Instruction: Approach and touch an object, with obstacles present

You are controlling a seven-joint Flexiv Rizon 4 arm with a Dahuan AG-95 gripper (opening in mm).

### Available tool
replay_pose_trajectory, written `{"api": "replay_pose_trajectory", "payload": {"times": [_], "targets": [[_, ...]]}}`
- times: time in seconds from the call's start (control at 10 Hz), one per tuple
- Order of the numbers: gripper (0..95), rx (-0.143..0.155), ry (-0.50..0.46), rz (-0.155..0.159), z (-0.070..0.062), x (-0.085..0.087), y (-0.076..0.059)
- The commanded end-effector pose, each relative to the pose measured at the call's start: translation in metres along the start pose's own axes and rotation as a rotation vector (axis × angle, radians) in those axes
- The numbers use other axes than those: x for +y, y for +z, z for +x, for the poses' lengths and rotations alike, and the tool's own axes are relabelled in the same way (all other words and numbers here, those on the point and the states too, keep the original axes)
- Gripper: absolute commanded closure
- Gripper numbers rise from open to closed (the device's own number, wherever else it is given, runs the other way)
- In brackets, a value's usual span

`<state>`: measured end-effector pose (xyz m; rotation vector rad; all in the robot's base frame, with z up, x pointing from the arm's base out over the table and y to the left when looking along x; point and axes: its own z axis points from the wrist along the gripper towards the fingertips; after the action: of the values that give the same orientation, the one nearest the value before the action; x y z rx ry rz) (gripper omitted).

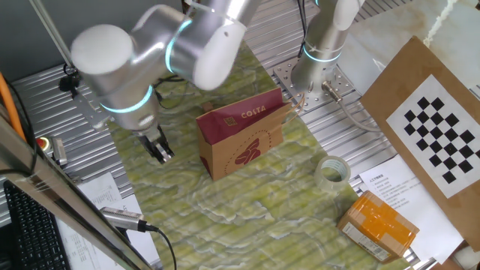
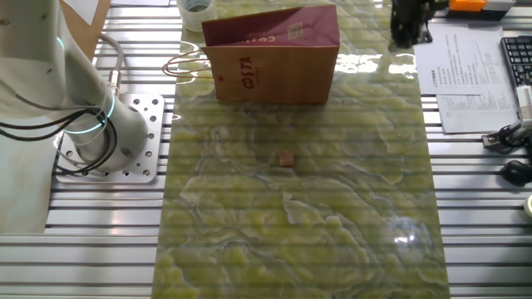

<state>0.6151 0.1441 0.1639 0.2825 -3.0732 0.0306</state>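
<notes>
A small brown cube lies on the green marbled mat, on the side of the bag nearest the arm's base. In one fixed view the cube shows just past the bag's far top edge. A brown and maroon Costa paper bag stands upright mid-mat; it also shows in the other fixed view. My gripper hangs well above the mat's edge on the opposite side of the bag from the cube, well apart from both. Its dark fingers sit close together and hold nothing. In the other fixed view the gripper shows at the top edge.
A clear tape roll and an orange box lie to the bag's right. A checkerboard panel lies at the right. Papers, a keyboard and cables lie beside the mat. The arm's base stands on a metal plate.
</notes>
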Motion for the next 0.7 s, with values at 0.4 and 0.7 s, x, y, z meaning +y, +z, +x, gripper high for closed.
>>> {"api": "replay_pose_trajectory", "payload": {"times": [0.4, 0.7], "targets": [[95.0, 0.008, 0.022, -0.019, -0.004, 0.042, -0.013], [95.0, 0.02, 0.015, -0.03, -0.004, 0.041, -0.012]]}}
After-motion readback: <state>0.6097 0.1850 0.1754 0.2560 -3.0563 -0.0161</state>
